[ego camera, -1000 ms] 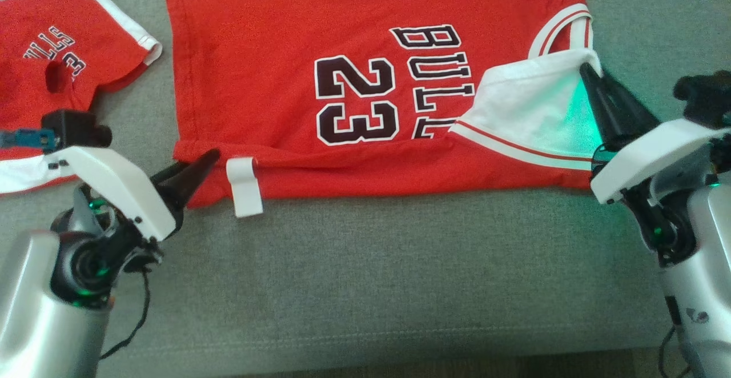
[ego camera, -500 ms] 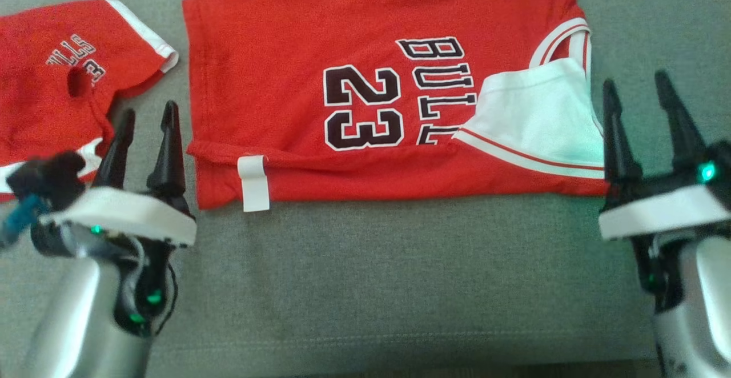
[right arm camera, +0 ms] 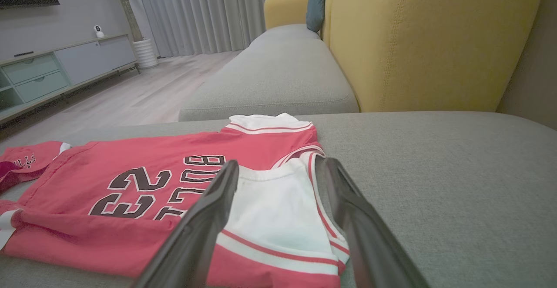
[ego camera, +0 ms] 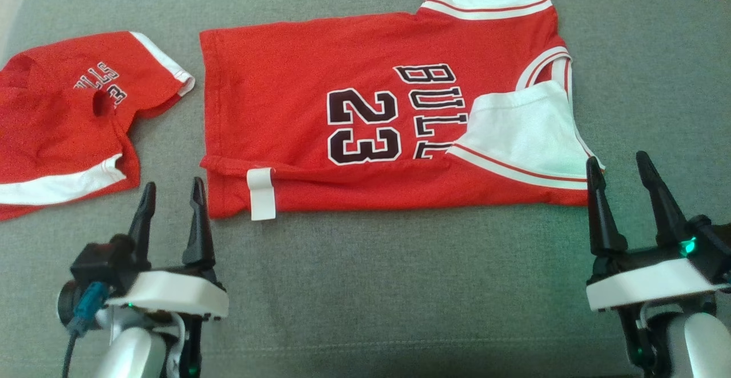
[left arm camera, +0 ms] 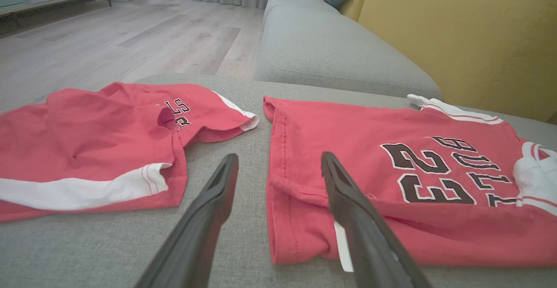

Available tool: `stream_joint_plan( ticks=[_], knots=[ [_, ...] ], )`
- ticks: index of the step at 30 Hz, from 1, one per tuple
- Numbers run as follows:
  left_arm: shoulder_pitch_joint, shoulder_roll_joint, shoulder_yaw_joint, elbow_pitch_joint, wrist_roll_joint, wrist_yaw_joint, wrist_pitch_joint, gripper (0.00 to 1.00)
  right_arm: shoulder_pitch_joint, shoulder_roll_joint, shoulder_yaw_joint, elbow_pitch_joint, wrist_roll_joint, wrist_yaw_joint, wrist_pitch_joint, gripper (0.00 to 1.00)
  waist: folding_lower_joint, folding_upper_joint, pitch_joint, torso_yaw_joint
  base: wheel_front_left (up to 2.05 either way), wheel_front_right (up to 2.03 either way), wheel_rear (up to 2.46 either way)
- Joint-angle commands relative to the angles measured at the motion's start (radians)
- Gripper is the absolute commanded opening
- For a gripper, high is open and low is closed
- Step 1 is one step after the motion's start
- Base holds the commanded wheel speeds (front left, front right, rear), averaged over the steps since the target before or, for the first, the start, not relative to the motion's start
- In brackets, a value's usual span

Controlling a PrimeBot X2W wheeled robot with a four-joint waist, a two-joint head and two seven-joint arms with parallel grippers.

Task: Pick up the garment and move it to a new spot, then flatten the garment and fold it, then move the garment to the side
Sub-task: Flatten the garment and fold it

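A red jersey (ego camera: 354,121) marked "BULLS 23" lies spread on the grey sofa seat, its near edge folded over and a white sleeve (ego camera: 522,129) folded onto its right part. A white label (ego camera: 261,193) hangs at its near left corner. My left gripper (ego camera: 170,202) stands open just off that corner, nothing between its fingers; the left wrist view shows the jersey (left arm camera: 391,183) ahead and to the right. My right gripper (ego camera: 617,169) is open at the jersey's near right corner, apart from the cloth; in its wrist view the white sleeve (right arm camera: 278,209) lies between the fingers.
Red shorts (ego camera: 63,121) with a white stripe lie crumpled to the left of the jersey, also in the left wrist view as shorts (left arm camera: 87,144). The yellow backrest (right arm camera: 426,40) rises behind the seat (ego camera: 400,286). Bare grey cushion runs along the near edge.
My right gripper let go of the jersey; both grippers opened wide and drew back toward the near edge. The white sleeve now lies flat. The head camera has shifted, showing more of the jersey's far side.
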Motion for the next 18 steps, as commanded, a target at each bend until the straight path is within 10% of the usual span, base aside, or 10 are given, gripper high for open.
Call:
stream_joint_plan(
  ticks=[1,18],
  knots=[
    [-0.016,0.004,0.035,-0.024,0.01,0.004,-0.013,1.0,-0.003,0.002,0.015,-0.042,0.001,0.004,0.008,1.0,0.0001,-0.0001,-0.007,0.0,0.0,0.0,0.0],
    [-0.105,0.013,-0.01,0.138,-0.062,-0.105,0.111,1.0,-0.061,-0.03,-0.034,0.123,0.012,0.004,0.15,1.0,0.0001,-0.0001,0.047,0.006,0.0,0.0,0.0]
  ],
)
